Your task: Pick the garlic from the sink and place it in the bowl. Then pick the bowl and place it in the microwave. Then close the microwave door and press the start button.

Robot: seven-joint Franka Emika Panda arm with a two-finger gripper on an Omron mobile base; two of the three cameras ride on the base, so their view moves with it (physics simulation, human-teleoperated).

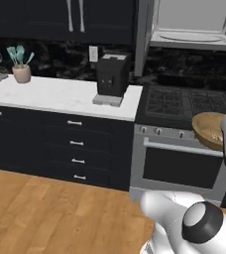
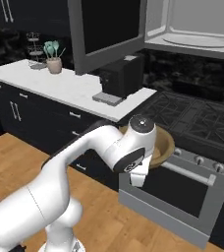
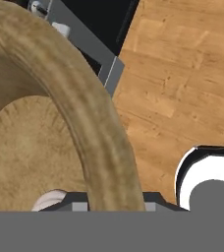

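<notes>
Bowl rim clamped in the gripper, garlic half hidden inside, bowl partly behind arm.

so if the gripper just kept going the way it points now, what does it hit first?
Probably the wood floor. The gripper is shut on the bowl rim and looks down past the oven front edge, with floorboards beyond. The held bowl travels with it. Depth is unclear, so the oven edge could come first.
</notes>
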